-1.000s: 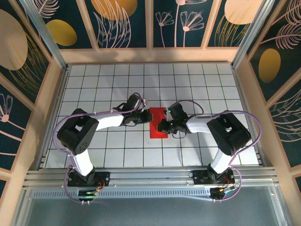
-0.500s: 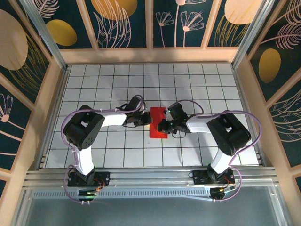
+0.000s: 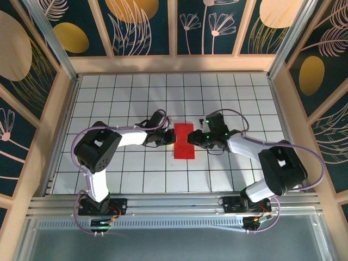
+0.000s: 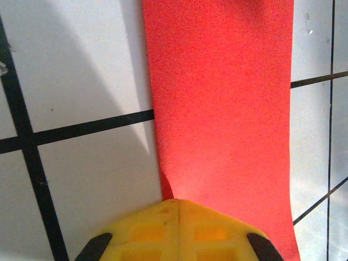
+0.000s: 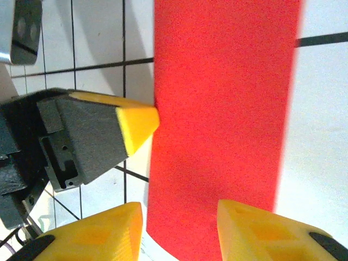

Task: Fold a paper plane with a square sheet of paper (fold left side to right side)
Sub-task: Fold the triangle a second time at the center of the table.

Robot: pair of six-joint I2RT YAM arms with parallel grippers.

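Grid table: bearing the sheet at its centre.
Square sheet of paper: lying flat at table centre, folded into a narrow rectangle.
Right gripper: hanging released, jaws parted, at sheet's right side.
Left gripper: pinching sheet's left edge.

White gridded table, wooden frame, dark floral wall panels

Overhead camera looks steeply down; both wrist cameras face the same red paper closely.
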